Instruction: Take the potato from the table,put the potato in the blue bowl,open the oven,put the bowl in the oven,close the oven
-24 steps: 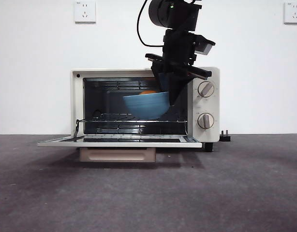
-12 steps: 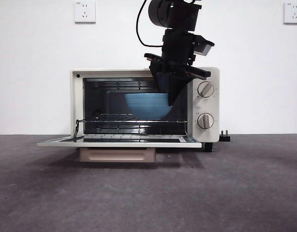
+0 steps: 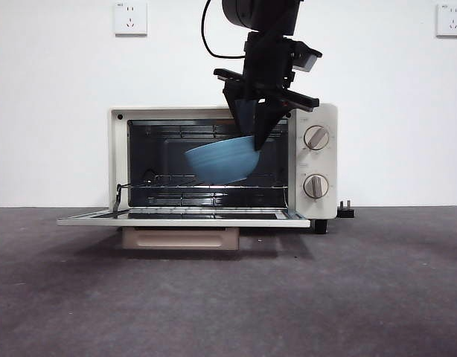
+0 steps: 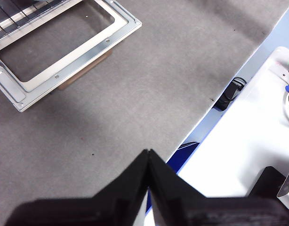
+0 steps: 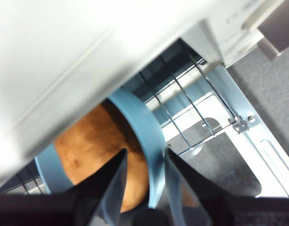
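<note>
The cream oven (image 3: 324, 119) stands with its door (image 3: 184, 220) folded down flat. Inside the cavity the blue bowl (image 3: 221, 161) hangs tilted just above the wire rack (image 3: 176, 182). My right gripper (image 3: 257, 138) reaches down from above and is part open around the bowl's right rim. The right wrist view shows the rim (image 5: 145, 129) between the jaws of that gripper (image 5: 145, 153), and the orange-brown potato (image 5: 92, 157) lying in the bowl. My left gripper (image 4: 148, 153) is shut on nothing, above the table (image 4: 135, 94) and off the door's corner (image 4: 22, 101).
Two knobs (image 3: 315, 137) sit on the oven's right panel. A beige handle (image 3: 181, 238) hangs under the open door. A plug (image 3: 346, 210) lies by the oven's right rear. The table's edge (image 4: 201, 113) and a white surface beyond it show in the left wrist view.
The right arm has risen a little and shifted left. The bowl went from showing the potato to level, then tipped with its right rim higher.
</note>
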Motion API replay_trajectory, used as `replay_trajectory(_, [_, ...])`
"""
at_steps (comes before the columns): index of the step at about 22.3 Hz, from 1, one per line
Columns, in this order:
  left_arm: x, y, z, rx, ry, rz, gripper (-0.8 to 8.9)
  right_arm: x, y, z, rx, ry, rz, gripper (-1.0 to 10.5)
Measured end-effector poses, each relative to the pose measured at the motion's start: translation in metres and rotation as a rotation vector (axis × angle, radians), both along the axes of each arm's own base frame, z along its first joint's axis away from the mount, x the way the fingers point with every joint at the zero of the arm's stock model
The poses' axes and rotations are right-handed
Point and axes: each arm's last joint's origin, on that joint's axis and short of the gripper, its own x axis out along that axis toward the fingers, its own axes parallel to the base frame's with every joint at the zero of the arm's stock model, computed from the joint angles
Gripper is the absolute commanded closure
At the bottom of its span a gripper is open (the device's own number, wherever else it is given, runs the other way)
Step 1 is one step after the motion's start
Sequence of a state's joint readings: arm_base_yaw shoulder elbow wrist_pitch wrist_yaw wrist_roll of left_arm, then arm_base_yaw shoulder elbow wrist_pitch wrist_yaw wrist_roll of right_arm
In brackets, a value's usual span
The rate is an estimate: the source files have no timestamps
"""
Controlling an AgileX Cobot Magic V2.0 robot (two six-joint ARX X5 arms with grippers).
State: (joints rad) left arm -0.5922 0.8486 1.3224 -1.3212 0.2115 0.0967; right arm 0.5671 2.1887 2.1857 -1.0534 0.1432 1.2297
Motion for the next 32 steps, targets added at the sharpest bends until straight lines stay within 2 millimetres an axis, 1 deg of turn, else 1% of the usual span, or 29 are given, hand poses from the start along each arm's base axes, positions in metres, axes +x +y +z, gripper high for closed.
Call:
replay_trajectory(4, [0.0,0.0,0.0,0.0,0.0,0.0,8.19,-0.004,-0.003,-0.002,-0.054,0.037,0.001,8.1])
replay_trajectory(10, [0.0,0.0,0.0,0.0,0.0,0.0,8.19,-0.005,-0.004,0.0,-0.086,0.016,0.028,8.1])
replay_trajectory(14, [0.0,0.0,0.0,0.0,0.0,0.0,8.19,-0.012,-0.009,0.019,-0.104,-0.031,0.05,8.1])
replay_trajectory(19, [0.0,0.0,0.0,0.0,0.0,0.0,8.19,-0.027,-0.017,0.049,-0.124,-0.105,0.127,8.2])
replay_trajectory(22, [0.0,0.0,0.0,0.013,-0.008,0.013,8.19,-0.042,-0.02,0.07,-0.182,-0.16,0.202,8.2])
replay_trajectory(25, [0.002,0.001,-0.001,0.045,-0.027,0.046,8.19,-0.067,-0.023,0.097,-0.264,-0.232,0.303,8.2])
replay_trajectory(30, [0.01,-0.003,-0.003,0.084,-0.018,0.067,8.19,-0.118,-0.038,0.144,-0.388,-0.344,0.496,8.2])
replay_trajectory(32, [0.015,-0.006,-0.004,0.092,-0.013,0.064,8.2,-0.137,-0.046,0.158,-0.433,-0.372,0.579,8.2])
